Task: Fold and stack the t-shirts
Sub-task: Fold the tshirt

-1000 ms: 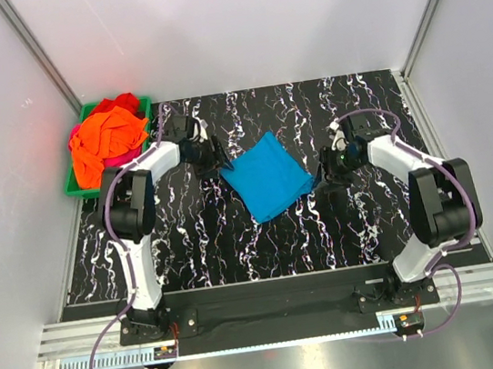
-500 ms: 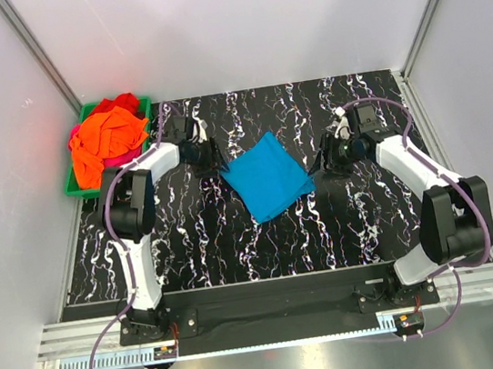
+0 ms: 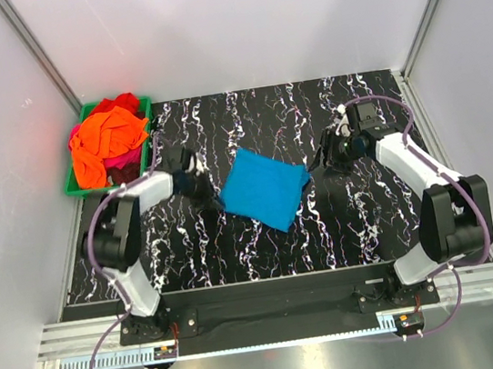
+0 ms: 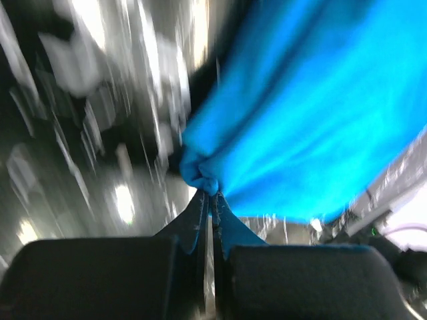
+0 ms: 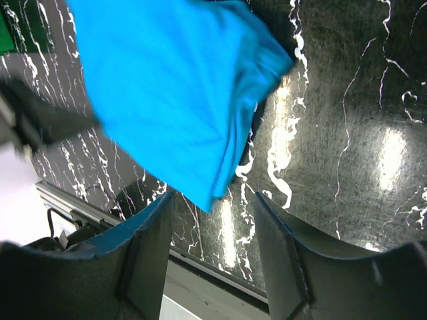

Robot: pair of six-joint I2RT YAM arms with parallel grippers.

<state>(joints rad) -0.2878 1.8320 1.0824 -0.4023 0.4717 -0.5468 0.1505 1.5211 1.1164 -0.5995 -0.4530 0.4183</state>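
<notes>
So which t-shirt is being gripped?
The turquoise-blue t-shirt, its corner pinched by the left tool; the orange and red ones lie in the green bin.

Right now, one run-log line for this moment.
left gripper: shut on turquoise t-shirt corner | right gripper: open, empty | green bin: orange t-shirt atop pile

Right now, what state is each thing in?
blue t-shirt: folded, lying flat, one corner pinched.
left gripper: shut on the blue t-shirt's corner.
right gripper: open, holding nothing.
green bin: heaped full.
orange and red t-shirts: crumpled, unfolded, in the green bin.
</notes>
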